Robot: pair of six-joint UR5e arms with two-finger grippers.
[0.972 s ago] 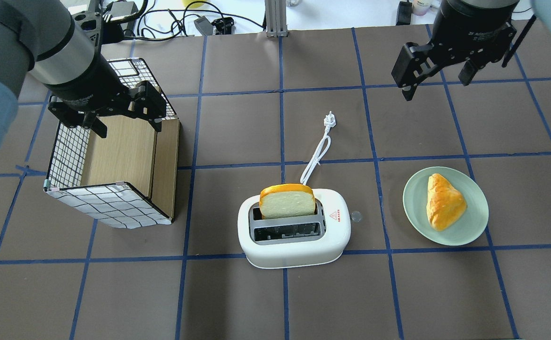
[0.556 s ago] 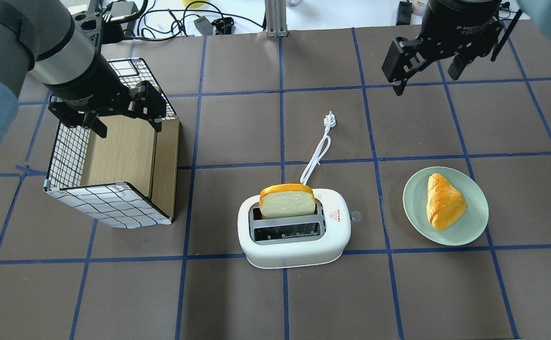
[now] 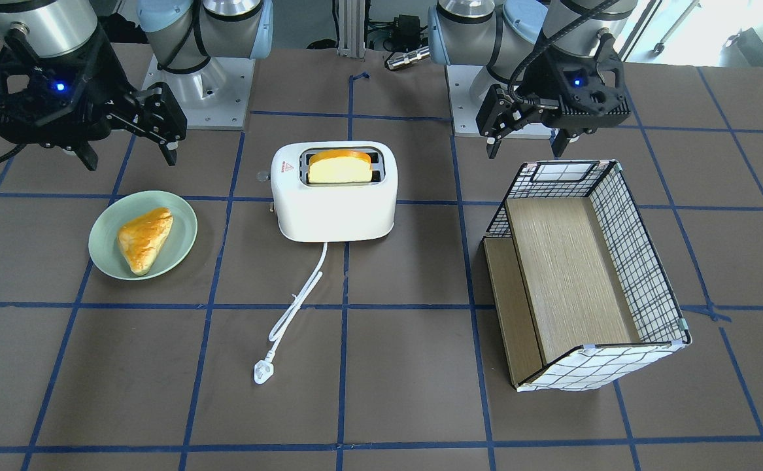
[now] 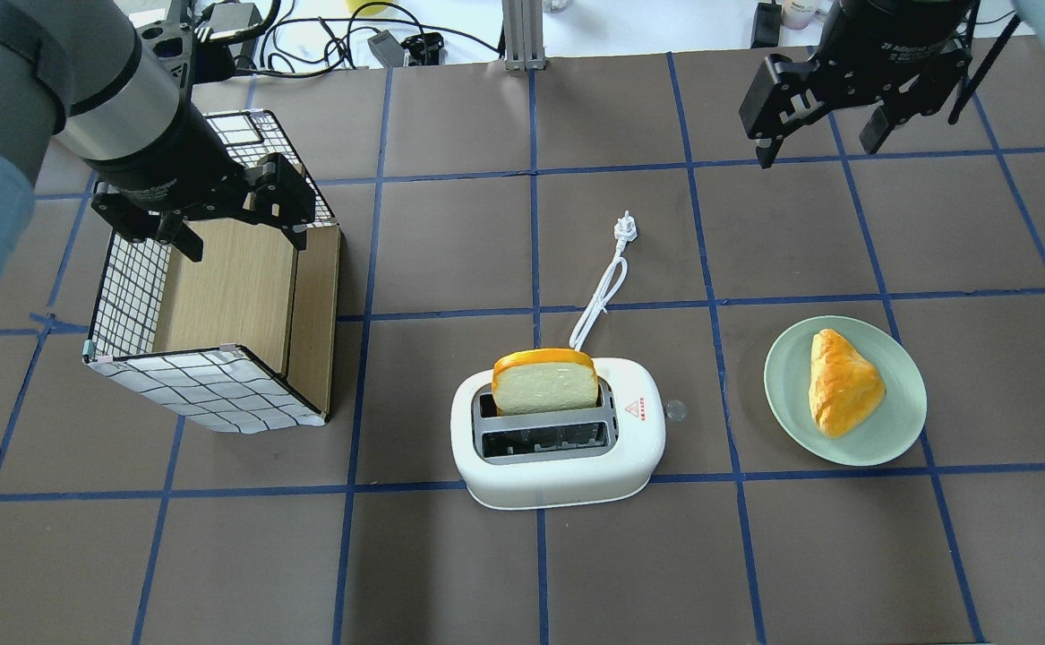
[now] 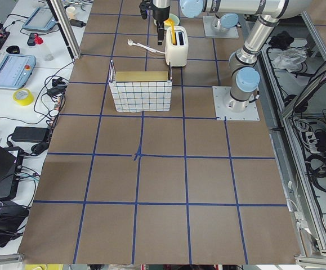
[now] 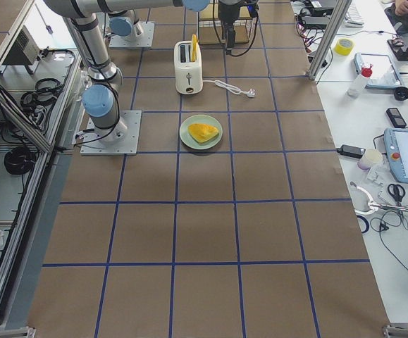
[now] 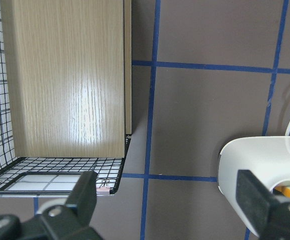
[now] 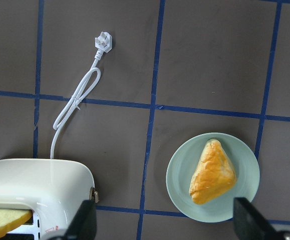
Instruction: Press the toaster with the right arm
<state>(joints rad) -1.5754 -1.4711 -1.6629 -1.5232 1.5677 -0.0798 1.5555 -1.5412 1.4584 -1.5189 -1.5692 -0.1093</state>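
The white toaster point(image 4: 558, 484) stands at the table's middle front with a bread slice point(image 4: 546, 381) upright in its far slot. Its small grey lever point(image 4: 675, 410) sticks out on the side toward the plate. It also shows in the front view point(image 3: 335, 209) and the right wrist view point(image 8: 34, 185). My right gripper point(image 4: 818, 148) hangs open and empty high over the far right of the table, well away from the toaster; the front view point(image 3: 129, 157) shows it too. My left gripper point(image 4: 244, 244) is open and empty above the basket.
A green plate point(image 4: 880, 443) with a pastry point(image 4: 840, 381) lies right of the toaster. The white cord and plug point(image 4: 627, 228) trail behind the toaster. A checked wire basket point(image 4: 209, 385) with a wooden insert stands at the left.
My right gripper has drifted slightly toward the far table edge, swinging left and then back right, and stays open. The left arm and the objects have not moved.
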